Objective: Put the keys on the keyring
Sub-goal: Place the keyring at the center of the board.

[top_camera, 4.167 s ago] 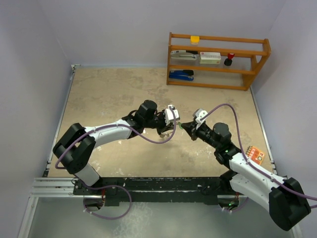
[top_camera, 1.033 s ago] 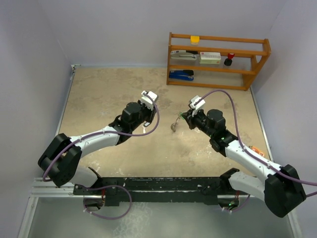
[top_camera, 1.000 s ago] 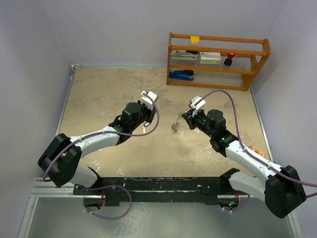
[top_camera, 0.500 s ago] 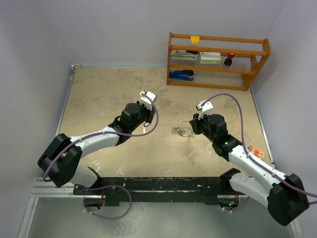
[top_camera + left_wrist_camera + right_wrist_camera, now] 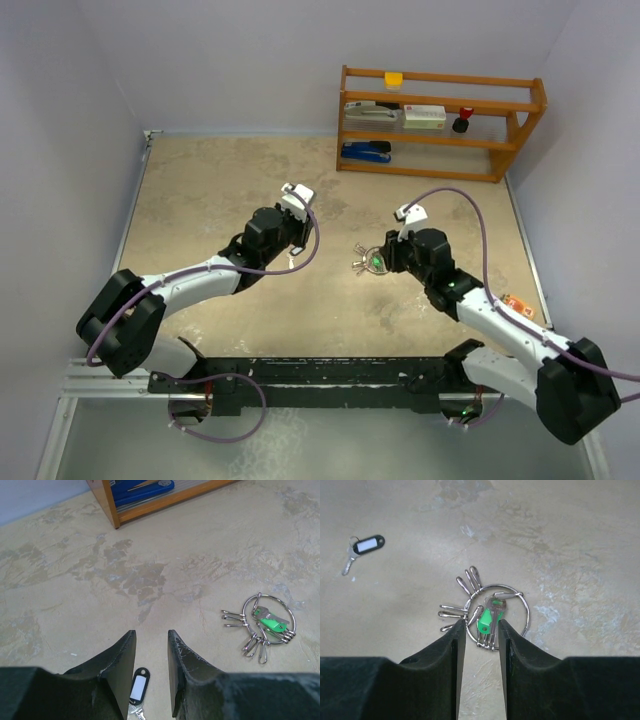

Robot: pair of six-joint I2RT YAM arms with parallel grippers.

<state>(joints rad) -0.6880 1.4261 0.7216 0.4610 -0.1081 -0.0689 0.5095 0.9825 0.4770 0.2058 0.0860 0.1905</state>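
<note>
The keyring lies flat on the table, a thin silver ring carrying several wire clips and the keys. A green-headed key and a silver key rest inside the ring. My right gripper hovers open just over the ring's near edge, with nothing between its fingers. In the top view the keyring sits right at the right gripper. My left gripper stands open and empty to the left, well apart from the keyring and the green key.
A separate key with a black-framed white tag lies under the left fingers, also seen as the tagged key. A wooden shelf with a stapler and small items stands at the back right. An orange card lies near the right edge.
The right gripper, which held the ring with its keys off the table, came down and opened. The ring now lies flat on the table. The left arm moved up and away to the left.
</note>
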